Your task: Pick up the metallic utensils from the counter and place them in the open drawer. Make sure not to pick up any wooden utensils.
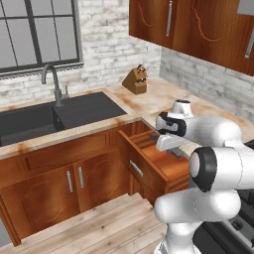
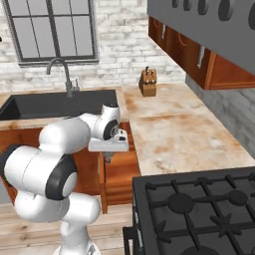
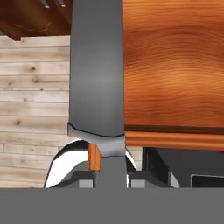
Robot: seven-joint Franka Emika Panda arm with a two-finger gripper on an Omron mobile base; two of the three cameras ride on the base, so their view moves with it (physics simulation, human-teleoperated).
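My gripper (image 1: 167,147) hangs over the open drawer (image 1: 151,158), pointing down into it. It is shut on a flat dark grey metallic utensil (image 3: 97,70), which looks like the knife's blade and runs straight up the hand view from between the fingertips. To the blade's right lies the drawer's reddish wood floor (image 3: 175,65). In the right base view the gripper (image 2: 109,153) sits just above the drawer (image 2: 119,174), beside the marbled counter (image 2: 174,129). The counter (image 1: 158,99) carries no loose utensils that I can see. The wooden utensils are out of view.
A wooden knife block (image 1: 136,79) (image 2: 148,82) stands at the counter's back. The black sink (image 1: 54,119) with its faucet (image 1: 52,82) lies left of the drawer. A black stove (image 2: 199,209) fills the near right. Wall cabinets (image 1: 198,25) hang overhead.
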